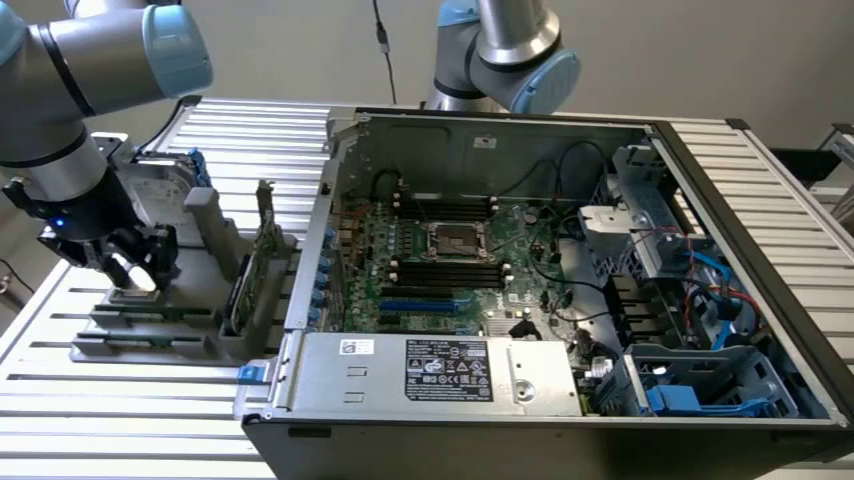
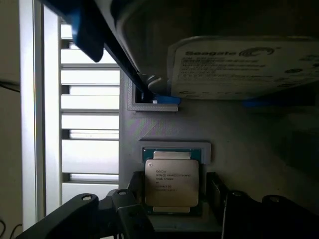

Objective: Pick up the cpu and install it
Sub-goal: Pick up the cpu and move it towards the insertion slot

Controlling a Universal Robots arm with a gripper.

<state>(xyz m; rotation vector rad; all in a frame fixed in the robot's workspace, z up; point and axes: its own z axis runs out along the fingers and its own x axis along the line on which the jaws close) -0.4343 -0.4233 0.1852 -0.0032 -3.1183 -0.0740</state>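
2 spread fingers [image 2: 127, 214] of the gripper [image 1: 134, 265] flank the cpu [image 2: 171, 182], and their dark bulk hides 1 of its edges. It lies flat in a grey holder [image 2: 174, 147], printed metal top facing up, near-square with no clear long axis, near a cut-off hard drive [image 2: 239, 67].

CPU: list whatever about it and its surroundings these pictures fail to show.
- cpu, wrist view: the print on its lid is too small to read.
- cpu, exterior view: the gripper above it covers it.
- hard drive, wrist view: cut off by the picture's edge, and the fine label print is blurred.
- motherboard socket, exterior view: too small to tell its pins or latch.
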